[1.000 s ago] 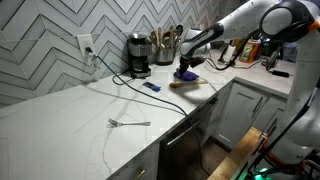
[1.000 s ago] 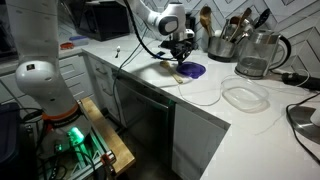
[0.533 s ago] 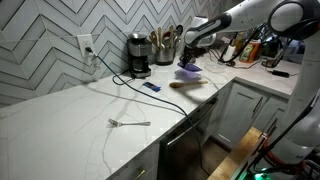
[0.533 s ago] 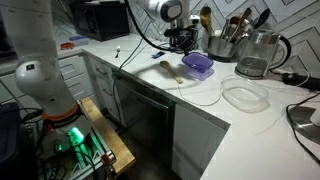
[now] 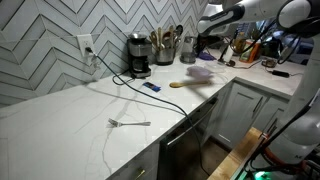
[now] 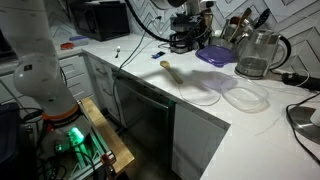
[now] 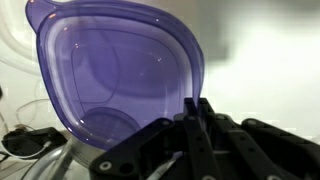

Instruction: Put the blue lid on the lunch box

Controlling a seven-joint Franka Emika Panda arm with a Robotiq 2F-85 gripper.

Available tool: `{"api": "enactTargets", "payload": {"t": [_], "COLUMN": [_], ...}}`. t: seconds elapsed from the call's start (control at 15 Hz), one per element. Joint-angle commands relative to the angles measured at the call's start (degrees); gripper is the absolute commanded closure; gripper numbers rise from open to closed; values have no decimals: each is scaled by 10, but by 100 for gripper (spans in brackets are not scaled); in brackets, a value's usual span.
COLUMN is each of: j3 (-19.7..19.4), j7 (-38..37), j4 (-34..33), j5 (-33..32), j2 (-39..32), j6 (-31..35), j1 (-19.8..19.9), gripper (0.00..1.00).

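The blue lid (image 7: 120, 75), translucent dark blue-purple, fills the upper left of the wrist view. My gripper (image 7: 195, 115) is shut on its rim. In both exterior views the gripper (image 5: 201, 55) (image 6: 199, 47) holds the lid (image 5: 200, 72) (image 6: 216, 57) in the air above the counter, tilted. The clear lunch box (image 6: 245, 97) lies open on the white counter, to the right of and nearer than the lid in that exterior view. Part of its rim shows at the upper left edge of the wrist view.
A wooden spoon (image 5: 183, 84) (image 6: 170, 70) lies on the counter. A small bright blue rectangle (image 5: 151, 88) and a fork (image 5: 128, 123) lie further along. A coffee maker (image 5: 138, 55), utensil holder (image 5: 165, 45) and glass kettle (image 6: 258, 55) stand at the wall. A cable (image 5: 118, 80) crosses the counter.
My gripper has lifted the lid off the counter beside the spoon and carried it up and toward the kettle and lunch box. The spoon stays where it was.
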State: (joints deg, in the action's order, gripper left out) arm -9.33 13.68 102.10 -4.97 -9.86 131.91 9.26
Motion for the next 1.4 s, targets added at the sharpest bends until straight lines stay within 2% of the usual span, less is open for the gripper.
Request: {"api": "enactTargets", "payload": {"t": [0.0,0.27,0.8,0.87,1.27,1.33], "j3": [-21,-43,-76,-65,-68,-68], "j7": [-12,-14,-85,-54,-73,-73], "j4": [-14,-21,-63,-38,-60,-61], "j5": [-26,-34,-58,-43,-48,-48], "j2": [-4,-21,-89,-64,-85,-85], "j6": [-19,-16,-10,-8,-7,-7], "j1": [23,46,68,71,72,72], "gripper": [98,98,98,92,92,98]}}
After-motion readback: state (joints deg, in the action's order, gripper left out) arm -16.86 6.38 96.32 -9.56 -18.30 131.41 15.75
